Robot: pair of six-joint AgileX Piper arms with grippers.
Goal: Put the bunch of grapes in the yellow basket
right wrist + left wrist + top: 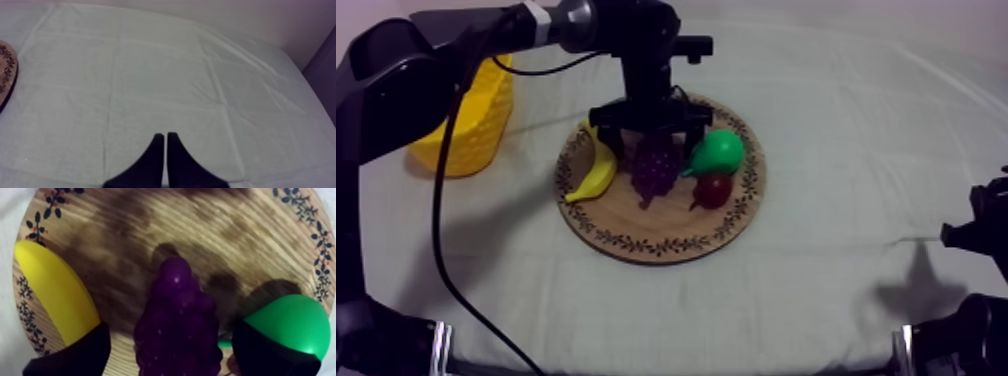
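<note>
Closing on the grapes: the left gripper (654, 140) hangs over the round wooden board (666, 240), its fingers (75, 353) spread to either side of the bunch of grapes (654, 168) and pinching nothing that I can see.
Grapes: lying on the middle of the board, narrow end toward its near edge.
Crowding: the banana (596, 165) lies along the board's left edge, just beside one finger. The pear (716, 152) sits toward the right edge, just beside the other finger. The small red fruit (713, 190) touches or nearly touches the pear on its near side.
Doing it well: I'd say keep the gripper centred so both fingers meet the bunch together. Come low enough to catch its wide part, then squeeze gently, since the knobbly shape could slip or roll. Watch that neither finger drags the banana or pear along, and lift straight up before swinging away.
Yellow basket (471, 120): off the board's left edge, toward the table's far left corner. That looks like a short carry.
Right gripper (165, 135): fingers pressed together, over bare cloth by the table's right edge.
Count: one board, one basket, one banana, one pear, one bunch of grapes, one small red fruit, two grippers.
</note>
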